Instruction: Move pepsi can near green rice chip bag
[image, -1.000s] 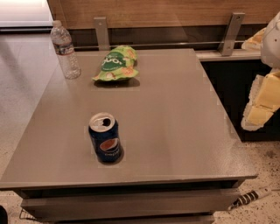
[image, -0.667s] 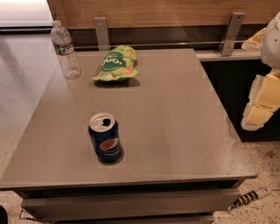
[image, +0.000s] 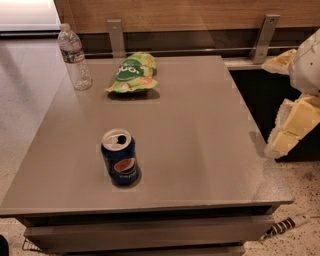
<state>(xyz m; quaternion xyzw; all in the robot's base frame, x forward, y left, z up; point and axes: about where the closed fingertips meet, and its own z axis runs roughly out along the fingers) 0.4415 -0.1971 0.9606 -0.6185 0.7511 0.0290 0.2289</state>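
Only the gripper has shifted since a second ago, every item in its former spot. Small dark blue aluminium pepsi can (image: 119, 159) upright on the near-left part of the flat grey square table (image: 200, 125), silver top already opened, round red-white-blue logo turned toward the camera. A smooth, hard cylinder, so probably easy to pinch across the sides. Wrinkly, bright green rice chip bag (image: 133, 73) lying flat toward the far edge, well apart from the can, soft and puffed, with white lettering and orange-yellow patches on crinkled film (likely to slide or crumple if nudged). Tall clear plastic water bottle (image: 75, 57) standing at the far-left corner, near the bag but not touching it, ribbed and light-looking. Cream and yellow gripper (image: 290, 131) hanging off the right side of the table, beyond its edge and well apart from the can; wide open. Judging from this layout, task not yet begun: a reach to the can first, then a carry toward the far side. Bare tabletop between can and bag, smooth with a dull sheen, so a straight path. Best set down on the near or right side of the bag, away from the bottle, to avoid tipping it.
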